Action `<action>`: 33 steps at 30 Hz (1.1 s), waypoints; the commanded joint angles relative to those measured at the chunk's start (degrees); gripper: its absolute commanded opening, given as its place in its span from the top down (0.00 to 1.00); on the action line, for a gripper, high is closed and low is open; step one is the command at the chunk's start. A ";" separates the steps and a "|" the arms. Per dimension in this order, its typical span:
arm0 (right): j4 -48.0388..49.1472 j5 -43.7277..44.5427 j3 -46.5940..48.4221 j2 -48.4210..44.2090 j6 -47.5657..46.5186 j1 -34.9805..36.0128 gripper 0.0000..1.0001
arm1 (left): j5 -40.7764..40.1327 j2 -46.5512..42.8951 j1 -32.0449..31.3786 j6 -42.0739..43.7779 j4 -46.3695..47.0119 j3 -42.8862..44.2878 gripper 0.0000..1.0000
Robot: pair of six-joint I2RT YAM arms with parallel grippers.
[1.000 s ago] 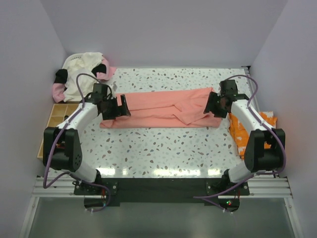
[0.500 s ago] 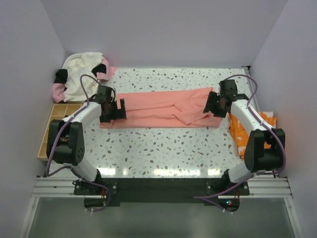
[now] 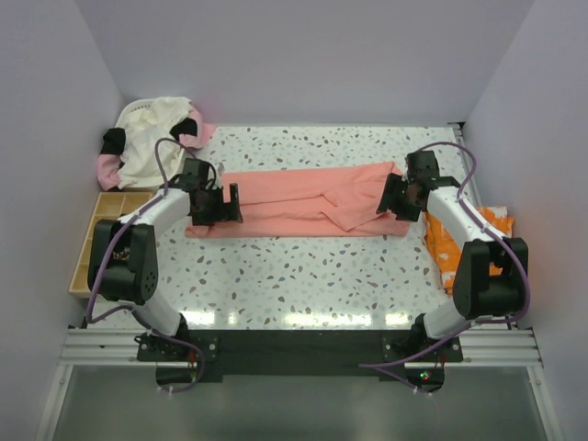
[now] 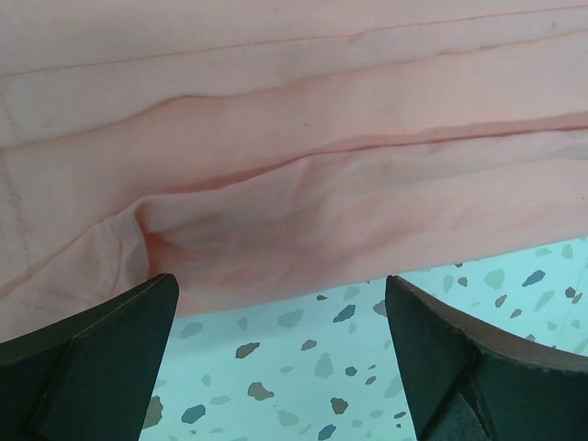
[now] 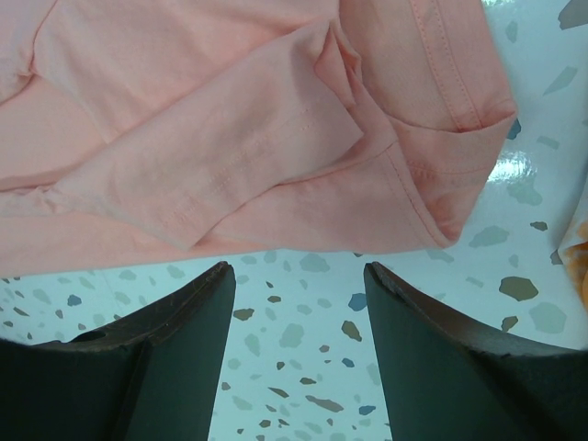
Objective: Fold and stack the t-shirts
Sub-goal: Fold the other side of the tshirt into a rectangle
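The salmon-pink shirt (image 3: pixel 308 202) is lying on the speckled table (image 3: pixel 303 276) as a long band running from one arm to the other, its sides seemingly turned in already, so I am judging the fold as partly done: the crosswise folds and the stacking are not yet made. The left gripper (image 3: pixel 220 204) is hovering low at one end of the band with its fingers (image 4: pixel 92 367) spread wide and holding nothing; in the left wrist view the near hem of the cloth is lying just ahead of the fingertips, and bare table is showing between them. The right gripper (image 3: pixel 391 197) is likewise standing open and gripping nothing at the other end, where a turned-in sleeve and a hemmed corner are lying just beyond its fingers (image 5: pixel 165 367). The orange shirt (image 3: pixel 450 243) with white splotches is lying outside the right fingers, beside that arm and partly hidden by it; whether it is folded I cannot tell. A heap of cream and pink shirts (image 3: pixel 152 138) is waiting unfolded well beyond the left fingers, seemingly sitting in a pale basket (image 3: pixel 131 110) of which only a bit of rim is showing. A wooden tray (image 3: pixel 103 220) with compartments is sitting outside the left arm, and what it is holding I cannot make out
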 commanded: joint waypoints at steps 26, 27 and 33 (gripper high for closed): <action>1.83 0.10 -1.63 -0.51 0.18 0.30 0.37 | -29.35 4.12 -0.51 7.13 -1.76 10.24 0.00; 1.92 0.01 -1.72 -0.68 0.18 0.30 0.37 | -29.44 3.59 -0.60 7.04 -1.41 9.97 0.00; 1.83 0.28 -2.16 -1.21 0.00 0.30 0.37 | -16.37 -4.92 -0.69 7.39 0.00 8.30 0.00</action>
